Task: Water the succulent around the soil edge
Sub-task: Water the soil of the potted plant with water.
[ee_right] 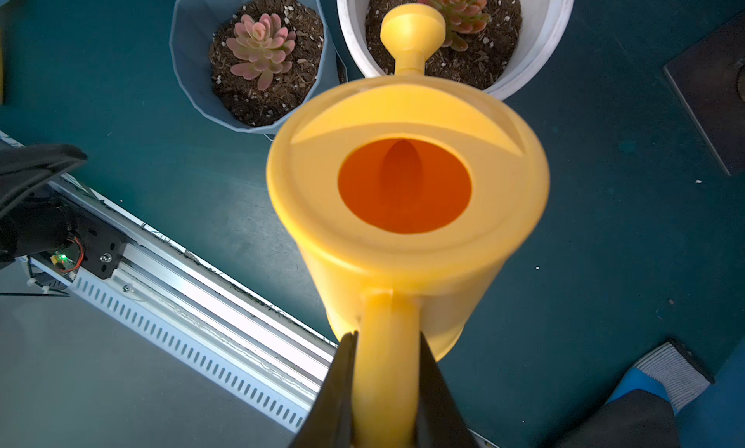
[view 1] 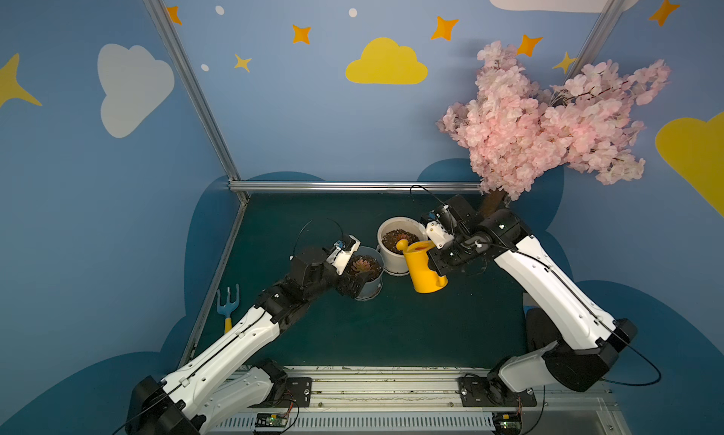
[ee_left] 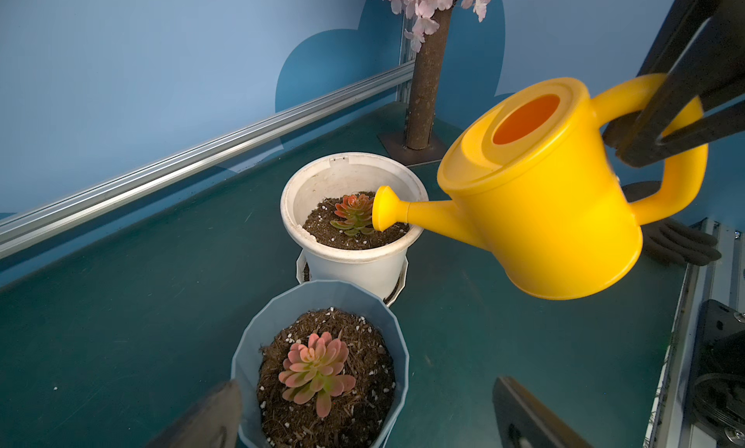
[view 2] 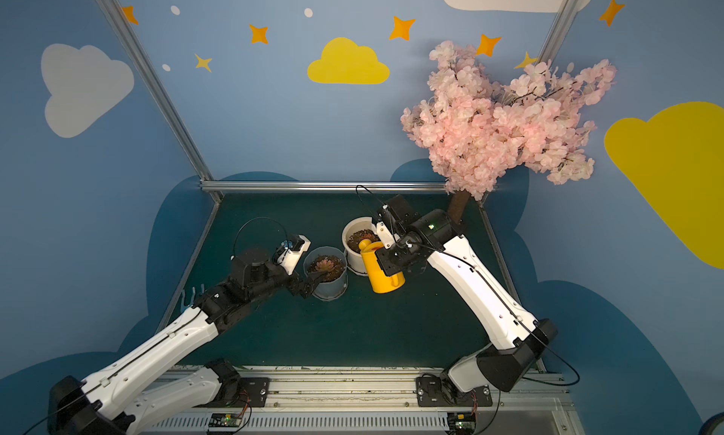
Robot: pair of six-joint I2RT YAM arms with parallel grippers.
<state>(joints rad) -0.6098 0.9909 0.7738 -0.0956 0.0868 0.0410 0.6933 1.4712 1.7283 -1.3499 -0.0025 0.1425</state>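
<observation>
My right gripper (ee_right: pixel 387 385) is shut on the handle of a yellow watering can (ee_right: pixel 407 184), which hangs tilted above the mat in both top views (view 1: pixel 425 270) (view 2: pixel 382 272). Its spout head (ee_left: pixel 383 208) hovers over the soil at the rim of a white pot (ee_left: pixel 350 268), right beside that pot's red-green succulent (ee_left: pixel 352 214). No water shows. A blue-grey pot (ee_left: pixel 250 345) holds a pink succulent (ee_left: pixel 316 369). My left gripper (ee_left: pixel 365 385) is open, with one finger beside that pot's wall and the other well clear of it.
A pink blossom tree (view 1: pixel 548 119) stands at the back right on a brown trunk (ee_left: pixel 425 83). A blue and yellow hand rake (view 1: pixel 228 307) lies at the mat's left edge. A grey and blue glove (ee_right: pixel 665 369) lies near the right arm. An aluminium rail (view 1: pixel 352 186) bounds the back.
</observation>
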